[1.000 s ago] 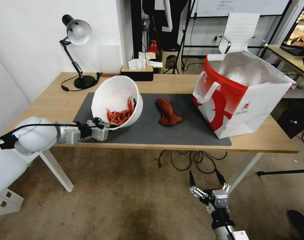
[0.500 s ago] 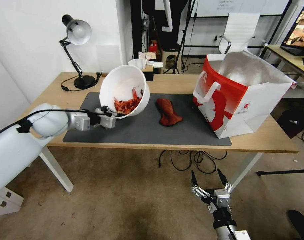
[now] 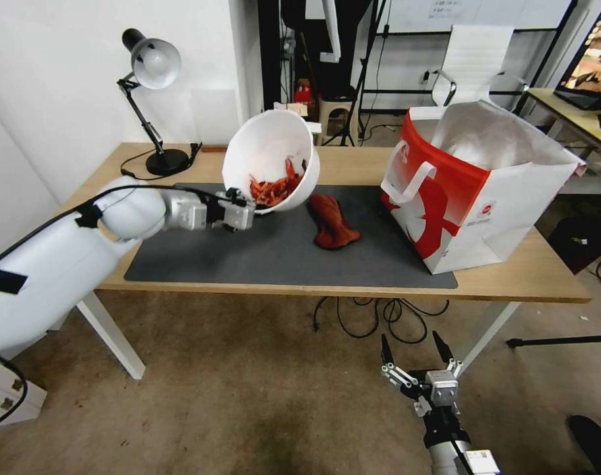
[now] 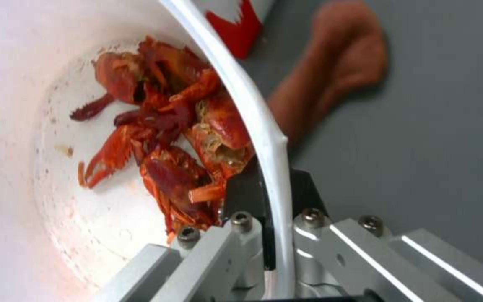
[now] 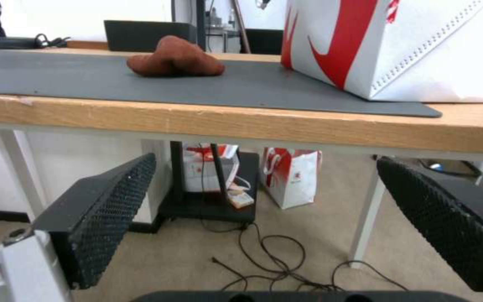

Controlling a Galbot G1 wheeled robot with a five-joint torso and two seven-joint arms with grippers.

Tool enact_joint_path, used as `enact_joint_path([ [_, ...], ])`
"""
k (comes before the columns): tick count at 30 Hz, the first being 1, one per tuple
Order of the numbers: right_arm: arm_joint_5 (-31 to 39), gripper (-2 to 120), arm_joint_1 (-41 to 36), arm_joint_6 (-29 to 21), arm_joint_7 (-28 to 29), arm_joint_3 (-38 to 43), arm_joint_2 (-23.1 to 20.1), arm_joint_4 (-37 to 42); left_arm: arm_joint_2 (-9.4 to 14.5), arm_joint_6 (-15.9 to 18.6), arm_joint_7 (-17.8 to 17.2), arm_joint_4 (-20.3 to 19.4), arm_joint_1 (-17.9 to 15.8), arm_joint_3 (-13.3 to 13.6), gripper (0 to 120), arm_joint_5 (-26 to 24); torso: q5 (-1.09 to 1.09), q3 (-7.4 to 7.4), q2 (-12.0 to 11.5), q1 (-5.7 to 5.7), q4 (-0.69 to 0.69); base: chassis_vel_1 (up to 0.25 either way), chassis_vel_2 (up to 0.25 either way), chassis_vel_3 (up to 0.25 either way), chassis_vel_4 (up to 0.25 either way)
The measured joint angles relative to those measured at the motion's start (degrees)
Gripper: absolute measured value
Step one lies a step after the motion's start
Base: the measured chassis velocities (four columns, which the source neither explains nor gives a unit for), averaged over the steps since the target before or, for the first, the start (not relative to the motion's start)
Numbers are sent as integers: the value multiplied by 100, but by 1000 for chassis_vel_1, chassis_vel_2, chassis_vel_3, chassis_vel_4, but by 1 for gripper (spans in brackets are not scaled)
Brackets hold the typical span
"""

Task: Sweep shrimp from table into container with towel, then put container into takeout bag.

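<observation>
Since a second ago you are carrying the tub (image 3: pixel 272 155) higher and nearer the bag (image 3: pixel 475 191), left gripper (image 3: pixel 247 210) pinching its rim, tilted so the shrimp (image 3: pixel 274 188) are pooling low, while the towel (image 3: pixel 331 221) is lying beside the bag and the right gripper (image 3: pixel 415 349), spread, is held in front of the table (image 3: pixel 531 277).

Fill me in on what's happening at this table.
The left gripper is clamped on the rim of the container, holding it tilted above the mat with the shrimp inside. The towel lies on the mat, beside the open takeout bag. The right gripper is held open in front of the table edge.
</observation>
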Motion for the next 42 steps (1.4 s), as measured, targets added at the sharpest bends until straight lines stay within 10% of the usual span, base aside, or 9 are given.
enact_joint_path([
  [13,-30,100,-26,11,-13,-3,144,-51,-1189,118,3,860,-1886,1255,0,-526,1,-1,0,1,1,0,0,0,0],
  [22,-48,100,-40,15,-17,-4,162,-61,-1875,107,16,1441,-2573,1629,0,-578,1,-1,0,0,1,0,0,0,0],
  [25,-23,100,-21,35,-17,23,119,-100,-2445,40,108,2275,-3136,1870,0,-608,1,-1,0,1,1,0,0,0,0],
  [42,6,100,10,64,-18,24,133,-156,-3874,-103,287,3346,-3759,2145,0,-837,0,-1,0,1,1,0,0,0,0],
])
